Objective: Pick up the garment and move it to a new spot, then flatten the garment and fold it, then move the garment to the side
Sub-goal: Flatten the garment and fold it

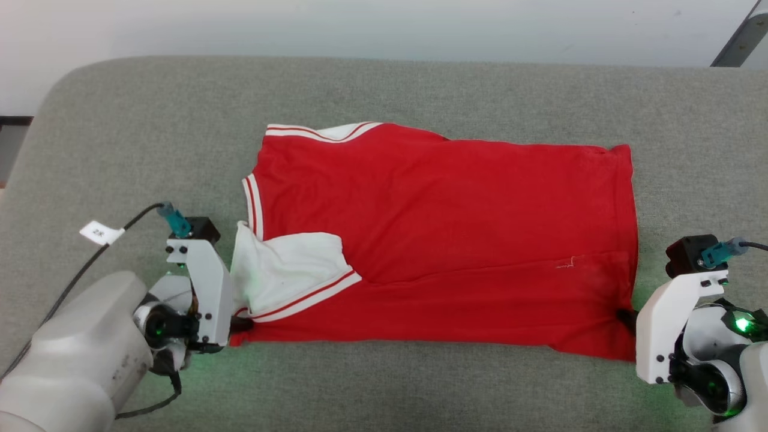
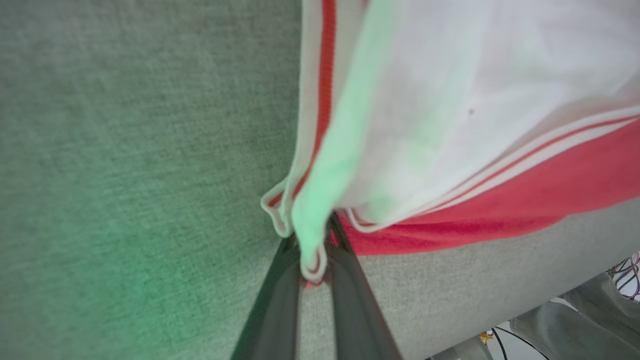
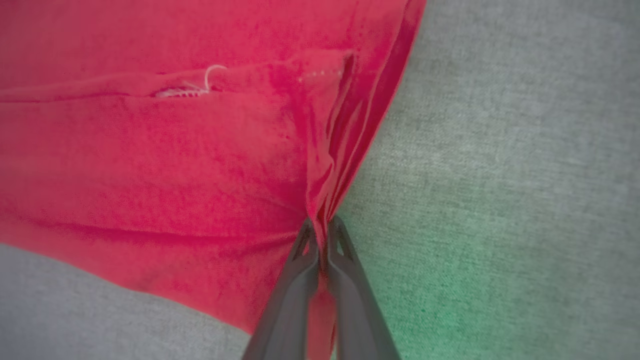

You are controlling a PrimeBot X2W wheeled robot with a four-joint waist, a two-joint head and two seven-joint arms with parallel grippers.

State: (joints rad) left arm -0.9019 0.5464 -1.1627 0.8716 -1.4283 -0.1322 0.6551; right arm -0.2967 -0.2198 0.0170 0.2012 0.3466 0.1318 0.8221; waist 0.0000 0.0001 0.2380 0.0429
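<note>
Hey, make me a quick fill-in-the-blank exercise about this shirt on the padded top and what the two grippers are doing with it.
1. The garment lies spread on a ____ padded surface.
2. The left gripper is shut on the garment's edge next to its ____ sleeve.
3. The right gripper is shut on a plain ____ part of the garment's edge.
4. The number of grippers gripping the garment is ____.

Missing words: grey; white; red; two.
</note>
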